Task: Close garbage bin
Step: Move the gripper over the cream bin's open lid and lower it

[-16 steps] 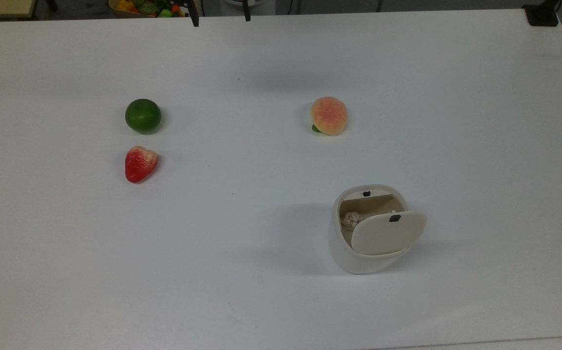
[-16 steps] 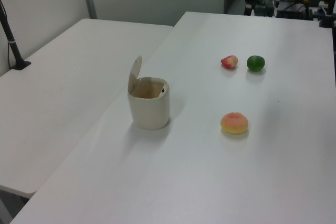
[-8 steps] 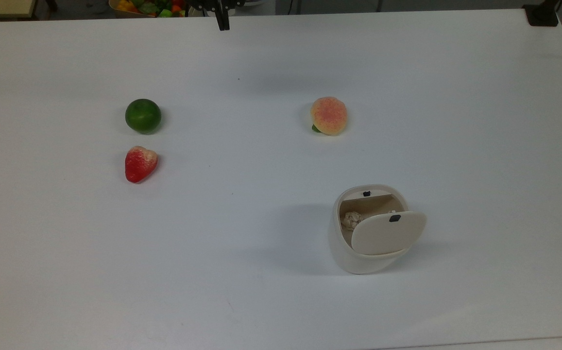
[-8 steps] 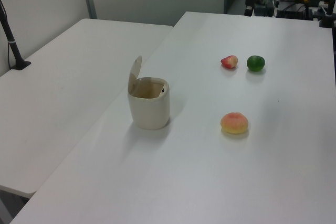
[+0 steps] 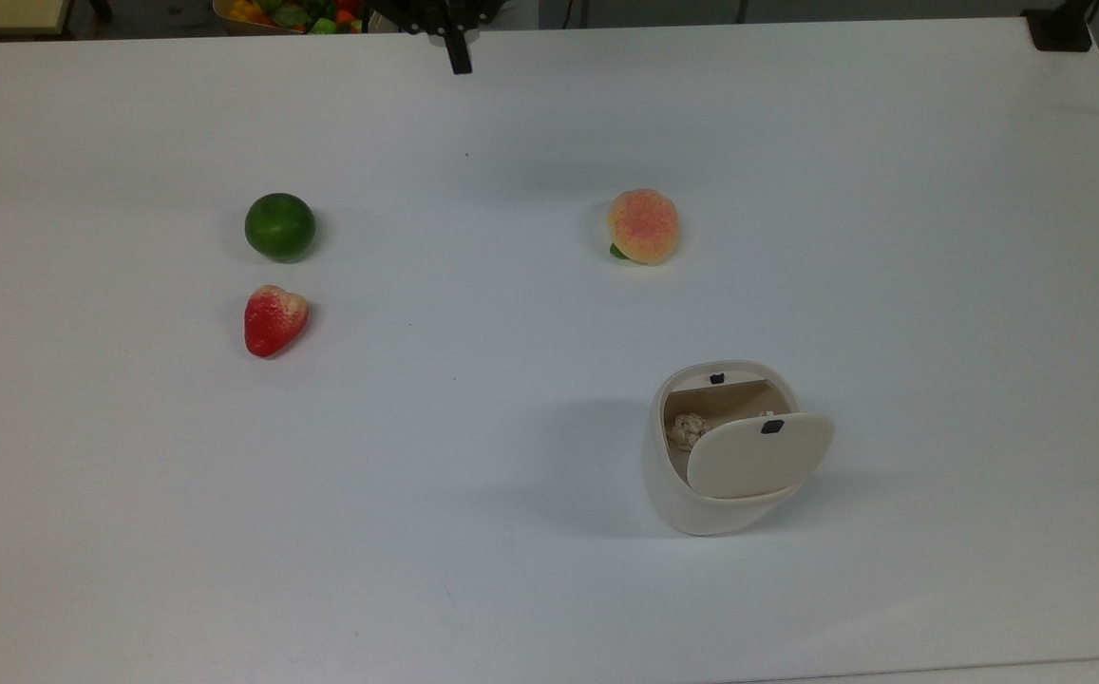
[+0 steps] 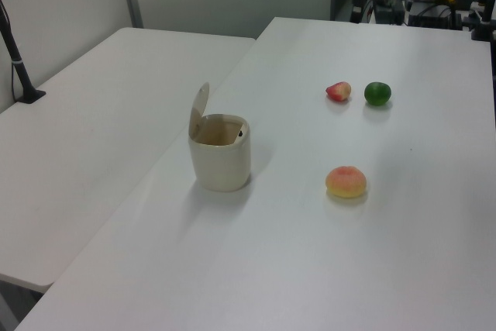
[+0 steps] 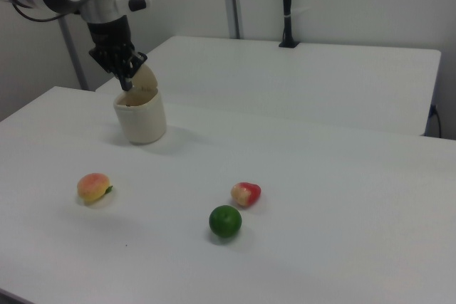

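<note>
We see the black two-finger gripper (image 5: pixel 459 65) with fingers pressed together, high over the white table (image 5: pixel 549 589). Well away from it, toward the top view's lower right, stands the cream-white rounded plastic garbage bin (image 5: pixel 701 494), lid (image 5: pixel 758 456) raised.

Hand (image 7: pixel 127 83) pointing down, fingers seemingly together

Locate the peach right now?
The peach lies on the white table, right of centre in the top view, above the open garbage bin and well right of the lime and strawberry.
</note>
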Controlling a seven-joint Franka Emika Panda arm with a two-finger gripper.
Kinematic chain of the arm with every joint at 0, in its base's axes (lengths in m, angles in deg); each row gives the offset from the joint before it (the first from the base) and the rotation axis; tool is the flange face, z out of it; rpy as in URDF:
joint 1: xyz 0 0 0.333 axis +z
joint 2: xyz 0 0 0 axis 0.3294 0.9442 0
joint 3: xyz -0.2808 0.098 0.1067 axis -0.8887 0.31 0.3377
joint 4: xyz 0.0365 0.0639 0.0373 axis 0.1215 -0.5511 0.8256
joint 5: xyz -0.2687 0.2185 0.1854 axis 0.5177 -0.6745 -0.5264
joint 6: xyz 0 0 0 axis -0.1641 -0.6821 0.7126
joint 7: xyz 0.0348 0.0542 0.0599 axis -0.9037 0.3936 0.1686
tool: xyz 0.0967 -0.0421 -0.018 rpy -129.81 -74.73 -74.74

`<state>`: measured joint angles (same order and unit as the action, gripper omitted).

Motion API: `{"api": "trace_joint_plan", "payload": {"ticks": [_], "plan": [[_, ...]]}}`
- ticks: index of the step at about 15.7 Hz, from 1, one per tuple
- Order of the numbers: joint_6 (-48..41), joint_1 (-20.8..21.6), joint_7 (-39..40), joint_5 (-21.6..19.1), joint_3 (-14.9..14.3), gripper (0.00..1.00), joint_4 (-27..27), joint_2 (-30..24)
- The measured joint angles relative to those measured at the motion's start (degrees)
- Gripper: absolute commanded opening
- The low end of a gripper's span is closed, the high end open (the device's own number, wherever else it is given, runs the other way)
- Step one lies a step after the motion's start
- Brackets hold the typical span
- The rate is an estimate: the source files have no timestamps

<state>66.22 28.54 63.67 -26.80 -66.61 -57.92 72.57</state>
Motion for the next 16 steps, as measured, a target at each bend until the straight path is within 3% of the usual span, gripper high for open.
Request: {"api": "trace_joint_plan", "payload": {"ticks": [6,16], "plan": [[7.9,3.3,-2.6,-0.1,0.1,0.0,4.5,5.0],[30.6,8.6,-9.1,-0.1,0.2,0.0,6.1,11.6]]}}
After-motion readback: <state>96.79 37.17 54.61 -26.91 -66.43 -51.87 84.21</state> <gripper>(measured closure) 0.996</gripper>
